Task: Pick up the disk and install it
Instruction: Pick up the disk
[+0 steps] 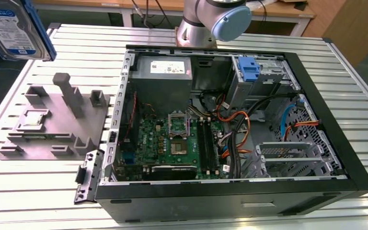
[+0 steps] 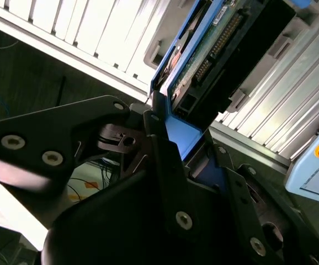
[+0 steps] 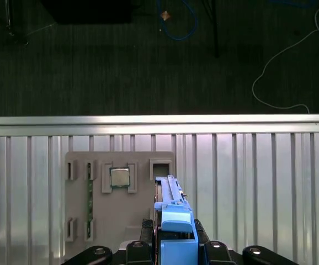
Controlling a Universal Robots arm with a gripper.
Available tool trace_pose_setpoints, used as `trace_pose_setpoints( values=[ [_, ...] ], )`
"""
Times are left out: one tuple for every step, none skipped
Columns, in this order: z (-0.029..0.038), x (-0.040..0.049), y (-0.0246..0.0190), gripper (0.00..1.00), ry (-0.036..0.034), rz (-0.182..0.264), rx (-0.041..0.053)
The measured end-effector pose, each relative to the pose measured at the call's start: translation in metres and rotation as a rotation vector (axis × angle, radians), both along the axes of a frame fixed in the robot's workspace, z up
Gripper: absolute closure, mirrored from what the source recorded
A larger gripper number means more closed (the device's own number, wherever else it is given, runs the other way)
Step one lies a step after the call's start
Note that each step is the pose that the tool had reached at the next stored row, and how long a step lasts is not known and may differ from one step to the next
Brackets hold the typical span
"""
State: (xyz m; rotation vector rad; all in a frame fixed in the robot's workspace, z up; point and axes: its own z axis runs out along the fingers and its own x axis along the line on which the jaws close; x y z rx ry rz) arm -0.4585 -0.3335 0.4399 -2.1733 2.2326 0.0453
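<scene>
The disk (image 1: 15,28) hangs in the air well off the case (image 1: 203,203), out past its wall on the exterior view's left. It is high above the grey holder (image 1: 56,124), which lies on the counter (image 1: 37,206) just beside that wall. In both wrist views the gripper (image 3: 175,238) has its fingers (image 2: 162,149) clamped on the disk at its blue rail, with the disk standing on edge between them. A chip (image 3: 120,177) sits in the holder, apart from the disk.

The lift looks done, so the step in hand reads as the carry toward the case. The grip sits on plastic at one end of a heavy disk, so slow, smooth travel should stop it pivoting in the fingers. Height matters too: the disk's low end should clear the case wall. Inside the case, loose cables (image 1: 241,120) lie close to the bare metal cage (image 1: 293,155) and could snag the disk.
</scene>
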Motion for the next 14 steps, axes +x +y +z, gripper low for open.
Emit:
trace_pose_setpoints(
  values=[
    [0.0015,0.0000,0.0000,0.64,-0.0001,0.000,0.0003],
    [0.0029,0.0000,0.0000,0.64,-0.0001,0.000,0.0004],
    [0.0041,0.0000,0.0000,0.64,-0.0002,0.000,0.0005],
    [0.0054,0.0000,0.0000,0.64,-0.0002,0.000,0.0006],
    [0.0067,0.0000,0.0000,0.64,-0.0002,0.000,0.0006],
    [0.0079,0.0000,0.0000,0.64,-0.0001,0.000,0.0006],
    [0.0089,0.0000,0.0000,0.64,-0.0001,0.000,0.0006],
    [0.0099,0.0000,0.0000,0.64,-0.0001,0.000,0.0006],
    [0.0106,0.0000,0.0000,0.64,-0.0001,0.000,0.0006],
    [0.0107,0.0000,0.0000,0.64,-0.0002,0.000,0.0007],
    [0.0107,0.0000,0.0000,0.64,-0.0001,0.000,0.0006],
    [0.0107,0.0000,0.0000,0.64,-0.0003,0.000,0.0007],
    [0.0107,0.0000,0.0000,0.64,-0.0002,0.000,0.0007],
    [0.0107,0.0000,0.0000,0.64,-0.0001,0.000,0.0007]
  ],
)
